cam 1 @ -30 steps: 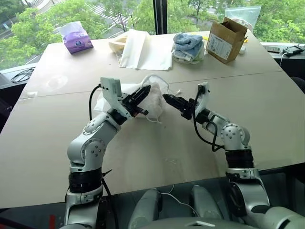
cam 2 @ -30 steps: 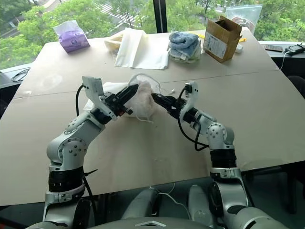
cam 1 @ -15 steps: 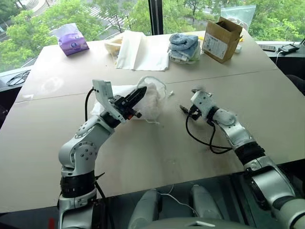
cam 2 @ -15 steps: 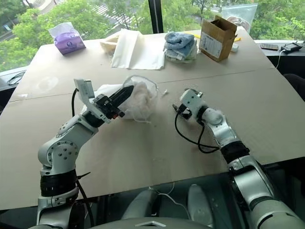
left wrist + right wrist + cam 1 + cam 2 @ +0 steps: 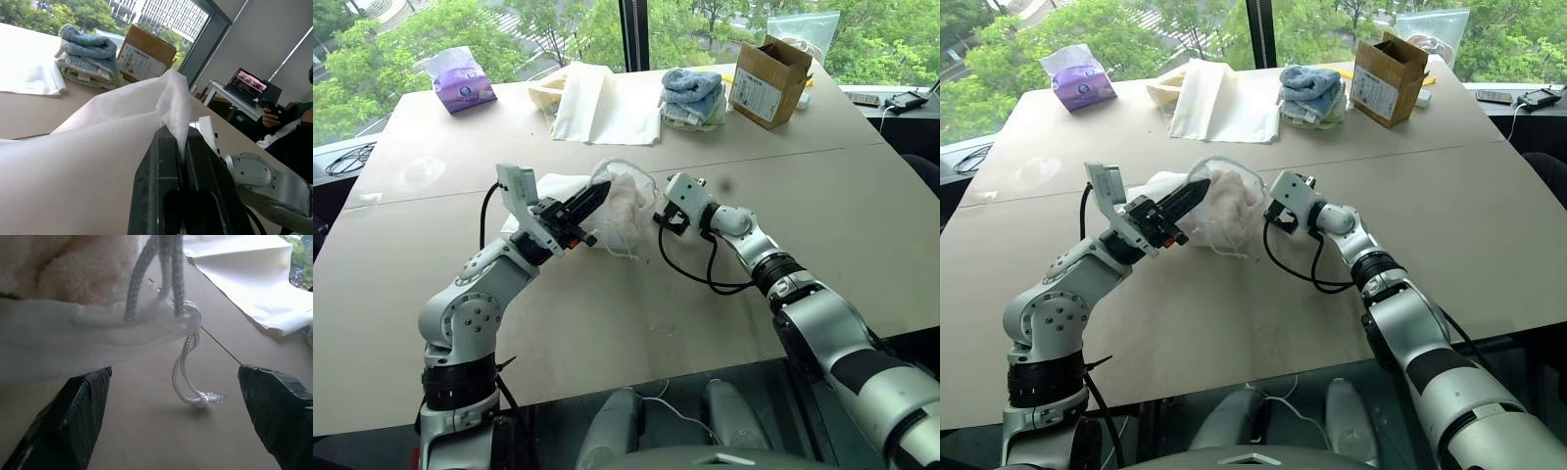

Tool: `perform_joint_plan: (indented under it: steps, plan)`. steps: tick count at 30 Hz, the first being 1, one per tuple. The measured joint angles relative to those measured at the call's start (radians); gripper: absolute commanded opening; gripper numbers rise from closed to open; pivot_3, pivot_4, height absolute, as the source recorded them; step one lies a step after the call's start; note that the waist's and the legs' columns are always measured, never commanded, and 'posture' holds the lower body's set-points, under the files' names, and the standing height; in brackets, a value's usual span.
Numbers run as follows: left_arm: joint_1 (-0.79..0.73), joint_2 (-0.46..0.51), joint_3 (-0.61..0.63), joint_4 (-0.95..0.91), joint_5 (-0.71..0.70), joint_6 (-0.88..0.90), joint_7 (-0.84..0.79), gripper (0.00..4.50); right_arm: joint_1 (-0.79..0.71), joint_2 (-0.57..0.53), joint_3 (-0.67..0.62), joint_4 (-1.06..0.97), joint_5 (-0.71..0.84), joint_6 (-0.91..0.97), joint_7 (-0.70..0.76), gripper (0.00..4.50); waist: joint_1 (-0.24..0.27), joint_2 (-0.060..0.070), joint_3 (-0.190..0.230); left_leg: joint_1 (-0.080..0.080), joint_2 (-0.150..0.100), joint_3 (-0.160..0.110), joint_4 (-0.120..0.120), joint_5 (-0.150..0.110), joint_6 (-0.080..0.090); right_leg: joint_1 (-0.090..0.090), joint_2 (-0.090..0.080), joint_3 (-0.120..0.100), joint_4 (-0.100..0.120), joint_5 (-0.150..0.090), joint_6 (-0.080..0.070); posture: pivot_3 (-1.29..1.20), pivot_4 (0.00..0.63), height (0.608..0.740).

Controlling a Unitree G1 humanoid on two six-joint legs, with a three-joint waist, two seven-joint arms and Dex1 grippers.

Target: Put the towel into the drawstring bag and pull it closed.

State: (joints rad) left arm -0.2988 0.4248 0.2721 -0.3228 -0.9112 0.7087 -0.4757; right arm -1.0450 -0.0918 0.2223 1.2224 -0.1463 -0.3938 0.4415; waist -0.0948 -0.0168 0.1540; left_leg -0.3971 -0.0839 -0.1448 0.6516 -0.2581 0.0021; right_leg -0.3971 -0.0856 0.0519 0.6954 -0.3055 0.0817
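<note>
Towel (image 5: pixel 73 269) inside drawstring bag (image 5: pixel 625 201) — between left hand (image 5: pixel 592 199) and right hand (image 5: pixel 659 217).

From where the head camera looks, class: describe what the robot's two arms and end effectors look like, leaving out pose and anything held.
Both arms are silver-grey metal with rounded joint housings and black bands. A black cable loops along each forearm. The left end effector has two black, tapered fingers behind a white boxy wrist block. The right end effector has a white housing; its wide black fingers look tape-wrapped.

the drawstring bag (image 5: pixel 619 201), thin see-through white fabric, sits puffed up around the middle of the surface with its rim lifted, white cord ends (image 5: pixel 188 382) dangling from the gathered mouth onto the surface, and the fuzzy cream-white towel (image 5: pixel 1229 201) already bunched up inside it
</note>
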Motion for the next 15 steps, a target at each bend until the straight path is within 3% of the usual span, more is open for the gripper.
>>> perform_joint_plan:
  steps: [4,10,11,15]
  plan:
    - [0.018,0.006,0.002,-0.014,-0.015,0.003,0.001,0.0,-0.016,-0.001,-0.038,0.02,0.003,-0.009,-0.031,3.31,-0.001,0.0,0.0,0.0,0.0,0.0,0.0,0.0,0.0,0.0,0.0,0.0,0.0,0.0,0.0,0.0,0.15,0.74]
    - [0.02,0.017,0.003,-0.014,-0.018,0.003,0.002,0.0,-0.017,0.0,-0.069,0.033,0.005,-0.046,-0.022,0.35,-0.002,0.0,0.0,0.0,0.0,0.0,0.0,0.0,0.0,0.0,0.0,0.0,0.0,0.0,0.0,0.0,0.15,0.74]
    - [0.02,0.017,0.003,-0.014,-0.018,0.003,0.002,0.0,-0.017,0.001,-0.072,0.033,0.005,-0.049,-0.022,0.02,-0.002,0.0,0.0,0.0,0.0,0.0,0.0,0.0,0.0,0.0,0.0,0.0,0.0,0.0,0.0,0.0,0.15,0.74]
    - [0.02,0.021,0.003,-0.014,-0.024,0.004,0.002,0.0,-0.016,0.002,-0.083,0.033,0.004,-0.059,-0.023,0.02,-0.002,0.0,0.0,0.0,0.0,0.0,0.0,0.0,0.0,0.0,0.0,0.0,0.0,0.0,0.0,0.0,0.15,0.74]
